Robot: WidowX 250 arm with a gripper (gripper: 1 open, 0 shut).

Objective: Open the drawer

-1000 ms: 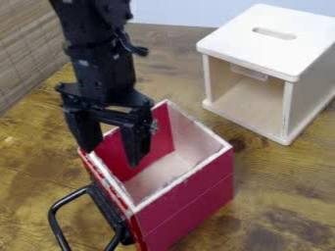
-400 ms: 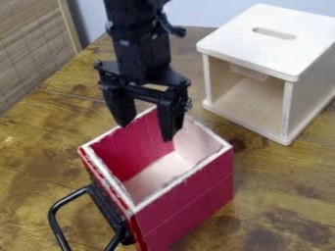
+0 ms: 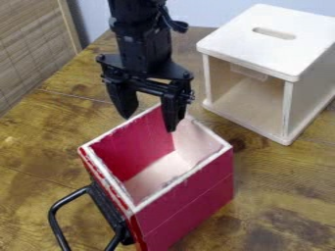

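Hovering over the red drawer (image 3: 157, 167), the gripper (image 3: 145, 106) has its jaws spread, apart from the black handle (image 3: 81, 218).

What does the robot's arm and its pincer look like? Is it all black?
Yes, nearly all black. The pincer has two long, straight fingers hanging from a wide black crossbar, like a chunky fork. Above it the arm is a boxy black block with knobbly bits and what may be a cable on its side. I can't see any writing or stickers.
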